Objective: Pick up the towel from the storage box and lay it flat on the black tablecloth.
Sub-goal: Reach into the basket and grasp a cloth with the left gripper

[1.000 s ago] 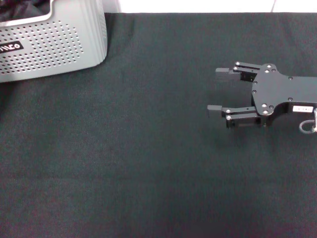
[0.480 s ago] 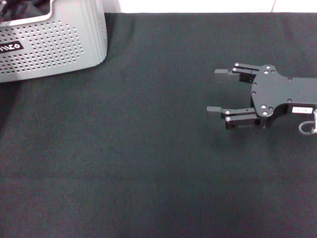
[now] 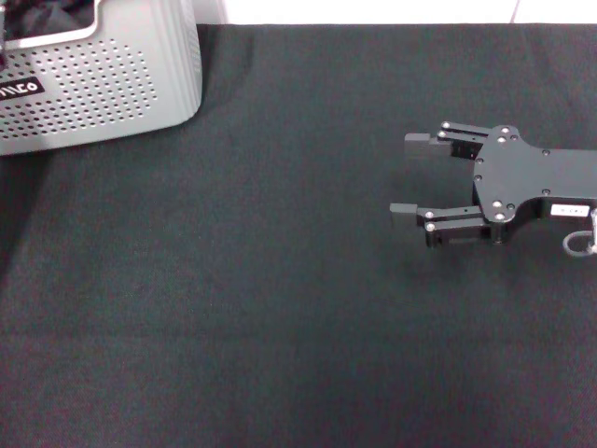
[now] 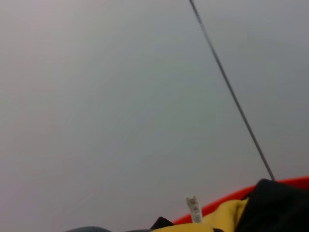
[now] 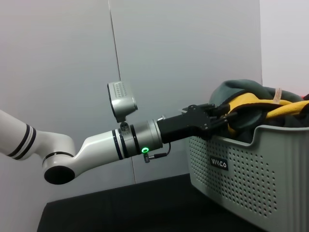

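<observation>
Over on the robot's right, the right gripper (image 3: 405, 175) hovers above the black tablecloth (image 3: 280, 280), its jaws spread wide with nothing between them, fingers pointing across the cloth toward the robot's left. From the head view that is about all the action on show: the storage box (image 3: 103, 89) sits at the far left corner of the cloth, label facing forward, and only a dark patch shows inside its rim.

The right wrist view tells much more. There the left arm reaches in level from the side, a green light glowing on its wrist, and the left gripper (image 5: 218, 117) is right at the box's top edge, buried in the towel (image 5: 251, 104). The towel is heaped in the box (image 5: 251, 169), bunched up and rising above the rim, grey-green folds on top with yellow-orange bands running lengthwise toward the gripper. With the cloth so crumpled, no clear long axis shows. The fingers are among the folds, but whether they are clamped on fabric I cannot tell.

The left wrist view adds only a sliver: yellow-orange towel (image 4: 227, 215) with black edging and a small white tag, close to the lens, against a plain grey wall.
</observation>
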